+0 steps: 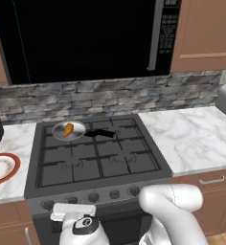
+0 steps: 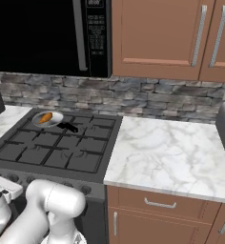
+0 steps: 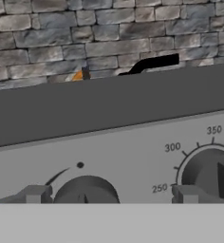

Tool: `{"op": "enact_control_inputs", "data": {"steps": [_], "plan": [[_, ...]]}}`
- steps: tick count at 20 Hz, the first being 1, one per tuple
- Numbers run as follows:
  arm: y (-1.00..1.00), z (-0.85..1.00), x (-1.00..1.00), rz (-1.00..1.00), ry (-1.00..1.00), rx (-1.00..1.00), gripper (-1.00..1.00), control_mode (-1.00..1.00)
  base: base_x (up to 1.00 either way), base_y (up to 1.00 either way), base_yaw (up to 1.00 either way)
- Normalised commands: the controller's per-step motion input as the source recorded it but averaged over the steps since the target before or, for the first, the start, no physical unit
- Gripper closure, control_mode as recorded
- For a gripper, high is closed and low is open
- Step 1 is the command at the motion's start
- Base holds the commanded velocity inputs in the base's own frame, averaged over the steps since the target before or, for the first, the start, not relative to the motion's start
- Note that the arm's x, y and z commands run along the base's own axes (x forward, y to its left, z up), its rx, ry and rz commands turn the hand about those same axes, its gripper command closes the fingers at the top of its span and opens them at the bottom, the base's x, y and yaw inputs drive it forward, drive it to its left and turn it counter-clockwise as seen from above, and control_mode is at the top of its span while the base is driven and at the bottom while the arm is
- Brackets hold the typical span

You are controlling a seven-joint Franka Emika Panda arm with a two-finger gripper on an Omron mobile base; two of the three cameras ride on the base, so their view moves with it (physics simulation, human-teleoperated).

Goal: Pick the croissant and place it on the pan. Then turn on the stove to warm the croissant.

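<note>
Already the croissant (image 1: 68,129) lies in the pan (image 1: 68,130) at the stove's (image 1: 98,158) back-left corner; the gripper (image 3: 111,194), fingers spread, faces the front panel between two knobs; centre on one knob before closing and twisting; the hand view shows dial numbers, the base views the whole cooktop.
</note>
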Motion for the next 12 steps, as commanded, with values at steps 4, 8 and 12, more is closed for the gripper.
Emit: {"op": "enact_control_inputs", "data": {"steps": [4, 8, 12], "plan": [[0.0, -0.22, 0.18, 0.0, 0.0, 0.0, -1.0, -1.0, 0.0, 0.0, 0.0], [0.0, -0.32, 0.1, 0.0, -0.02, 0.0, -1.0, -1.0, 0.0, 0.0, 0.0], [0.0, -0.29, 0.12, 0.0, -0.02, 0.0, -1.0, -1.0, 0.0, 0.0, 0.0]]}}
